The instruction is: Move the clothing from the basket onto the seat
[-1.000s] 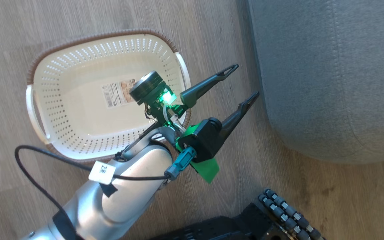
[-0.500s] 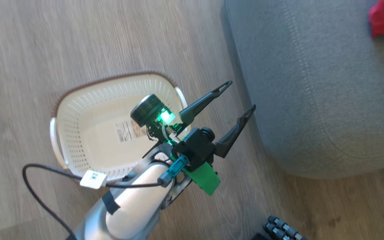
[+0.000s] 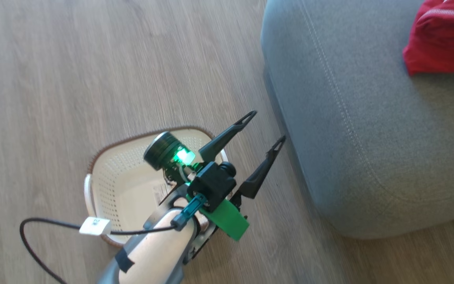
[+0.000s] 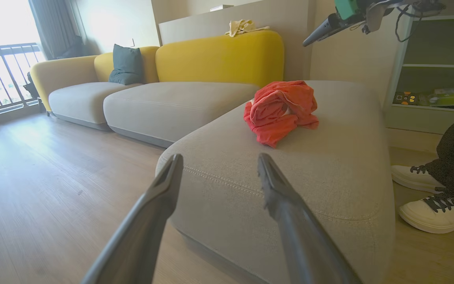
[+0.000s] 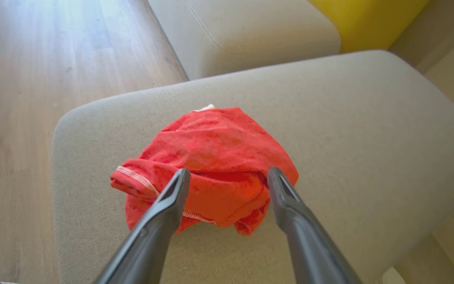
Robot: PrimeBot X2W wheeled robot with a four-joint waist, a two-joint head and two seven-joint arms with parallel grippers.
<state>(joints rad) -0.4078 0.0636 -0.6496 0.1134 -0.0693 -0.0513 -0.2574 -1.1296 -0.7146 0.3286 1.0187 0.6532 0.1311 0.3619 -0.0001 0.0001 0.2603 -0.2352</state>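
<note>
The red clothing (image 5: 211, 154) lies bunched on the grey seat (image 5: 349, 130), showing a strip of white trim. My right gripper (image 5: 229, 173) is well above it, open, with nothing between its fingers. In the head view the clothing (image 3: 440, 43) sits at the top right of the seat (image 3: 369, 126). The cream basket (image 3: 128, 185) stands on the floor left of the seat, its visible floor bare, partly hidden by my left arm. My left gripper (image 3: 265, 127) is open above the basket's right rim, pointing at the seat. The left wrist view has the left gripper (image 4: 219, 161) facing the clothing (image 4: 280, 110).
Wooden floor (image 3: 93, 71) surrounds the basket. A black cable (image 3: 45, 228) loops off my left arm. A person's white shoes (image 4: 432, 209) stand right of the seat. Yellow-backed sofa sections (image 4: 219, 55) and a shelf (image 4: 432, 79) lie beyond it.
The head camera has swung up and right, so the basket sits lower in view and the red clothing has come into sight. My left gripper stays open by the basket's right rim.
</note>
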